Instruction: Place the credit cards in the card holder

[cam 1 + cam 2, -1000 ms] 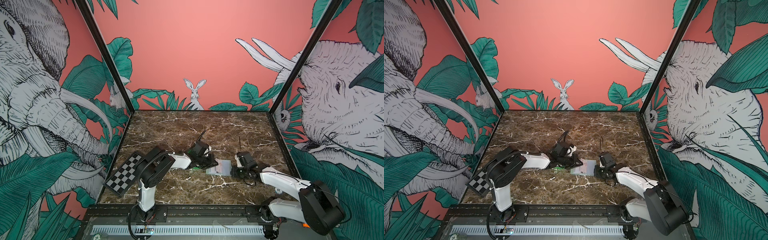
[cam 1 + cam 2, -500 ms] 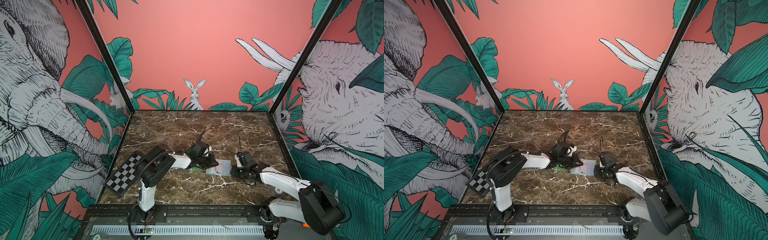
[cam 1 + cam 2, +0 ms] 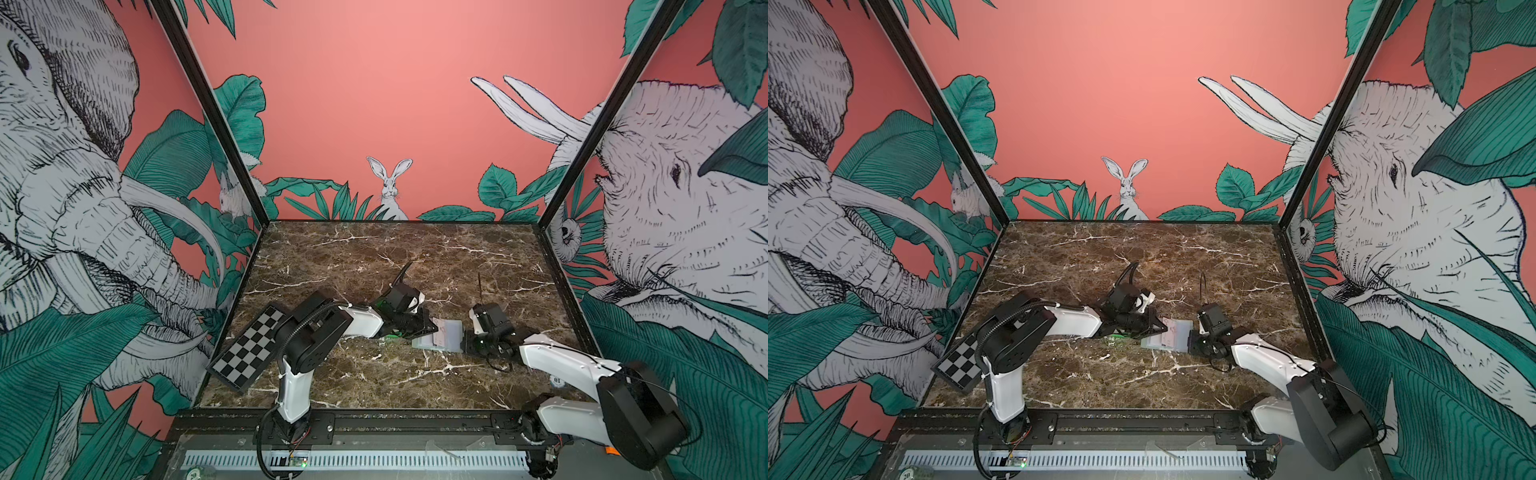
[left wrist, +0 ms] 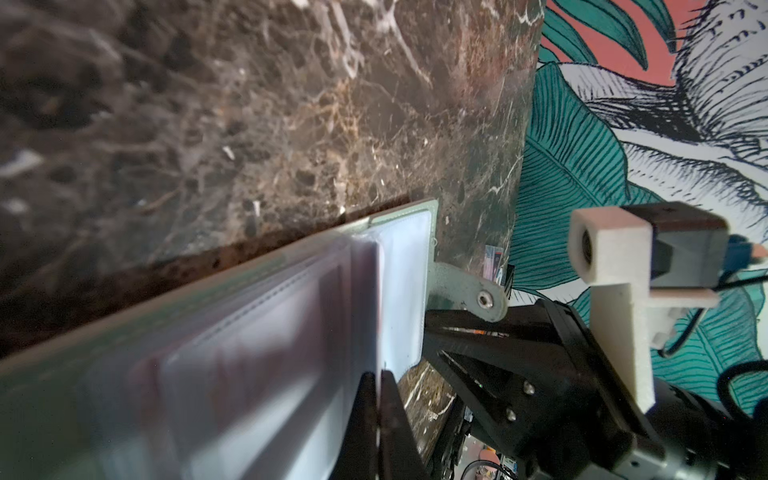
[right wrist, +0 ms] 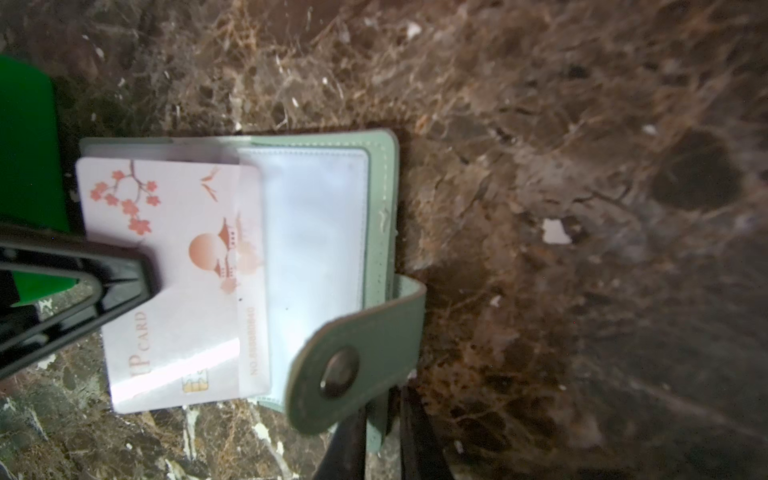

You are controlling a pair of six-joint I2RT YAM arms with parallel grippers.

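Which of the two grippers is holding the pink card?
The left gripper: it pinches the card, whose edge sits in a clear sleeve. The right gripper grips the wallet beside its strap.

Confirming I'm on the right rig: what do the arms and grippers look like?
The left arm and right arm have white shells, black joints and black cables alongside. The left gripper and right gripper are black, with tapered open-frame triangular fingers.

Coral elephant-and-leaf mural walls (image 3: 374, 83) enclose a brown marble tabletop (image 3: 374, 257).
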